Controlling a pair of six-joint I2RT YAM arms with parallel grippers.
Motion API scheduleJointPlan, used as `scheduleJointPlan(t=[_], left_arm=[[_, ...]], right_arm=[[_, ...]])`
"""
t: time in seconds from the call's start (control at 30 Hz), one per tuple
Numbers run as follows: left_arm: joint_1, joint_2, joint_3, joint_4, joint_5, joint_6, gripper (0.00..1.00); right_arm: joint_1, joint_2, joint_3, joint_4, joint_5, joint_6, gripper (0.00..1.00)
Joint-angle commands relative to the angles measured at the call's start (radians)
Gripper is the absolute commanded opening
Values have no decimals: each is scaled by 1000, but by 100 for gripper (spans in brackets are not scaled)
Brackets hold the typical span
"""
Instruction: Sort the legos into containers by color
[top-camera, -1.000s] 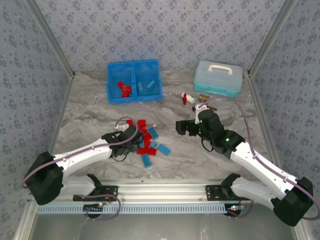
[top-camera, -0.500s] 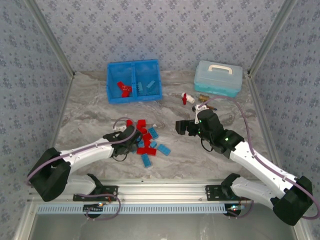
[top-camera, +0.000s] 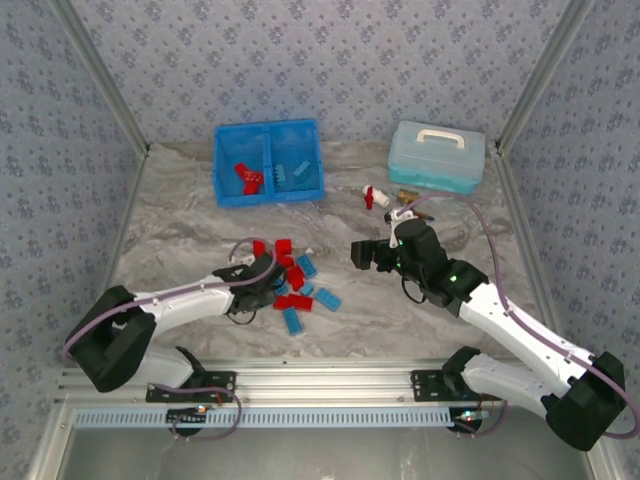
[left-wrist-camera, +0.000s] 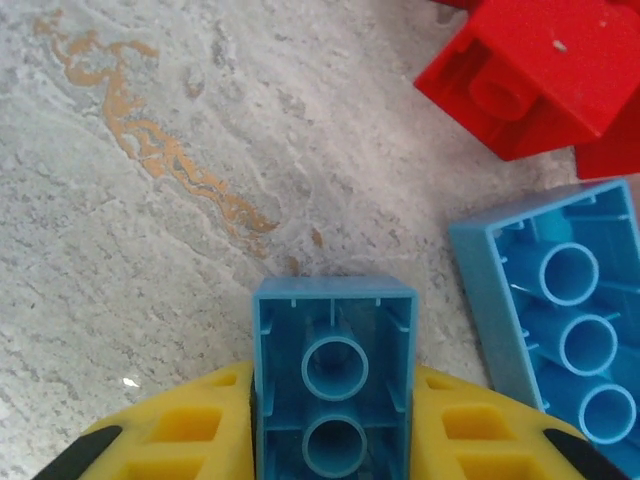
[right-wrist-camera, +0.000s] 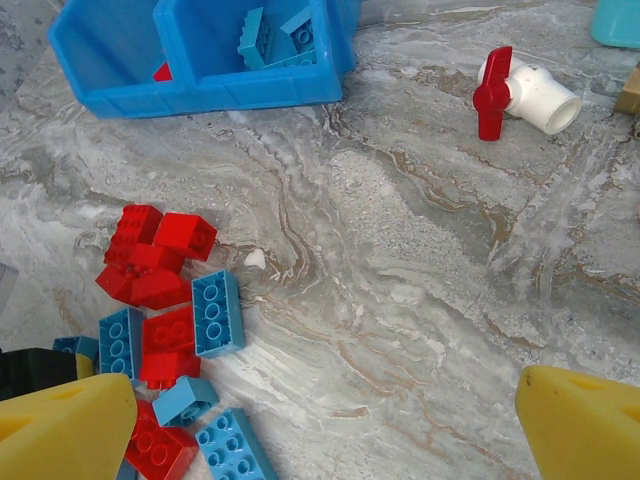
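Blue brick (left-wrist-camera: 333, 385) sits clamped in your left gripper (left-wrist-camera: 333, 440) at bottom centre; your right gripper (right-wrist-camera: 325, 425) gapes wide.

Teal case (top-camera: 436, 157) w/ white handle, red-white valve (top-camera: 375, 197) nearby, marble tabletop (top-camera: 180, 220)

One bright blue two-compartment plastic bin (top-camera: 270, 197), one pale teal lidded case (top-camera: 437, 157), one red-and-white piece (top-camera: 374, 197), about a dozen loose red and light blue plastic bricks (top-camera: 296, 279).
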Motion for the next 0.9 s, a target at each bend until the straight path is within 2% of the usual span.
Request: scheduleJointPlan(t=[0.0, 0.1, 0.2, 0.33, 0.47, 0.63, 0.87], left_arm=[[7, -64, 61, -93, -23, 27, 24], [5, -141, 183, -143, -66, 119, 22], [8, -111, 361, -151, -109, 253, 23], [34, 82, 640, -174, -174, 419, 23], [106, 297, 865, -117, -129, 547, 23], [191, 566, 1140, -116, -68, 609, 23], [221, 925, 1549, -240, -90, 650, 24]], right_arm=[[5, -3, 34, -25, 3, 21, 100], [8, -4, 36, -15, -3, 30, 100], [14, -3, 22, 16, -11, 46, 100], [21, 7, 10, 26, -17, 67, 100], [33, -3, 17, 0, -19, 84, 100], [69, -37, 12, -40, 1, 102, 100], [123, -59, 0, -58, 49, 125, 100]])
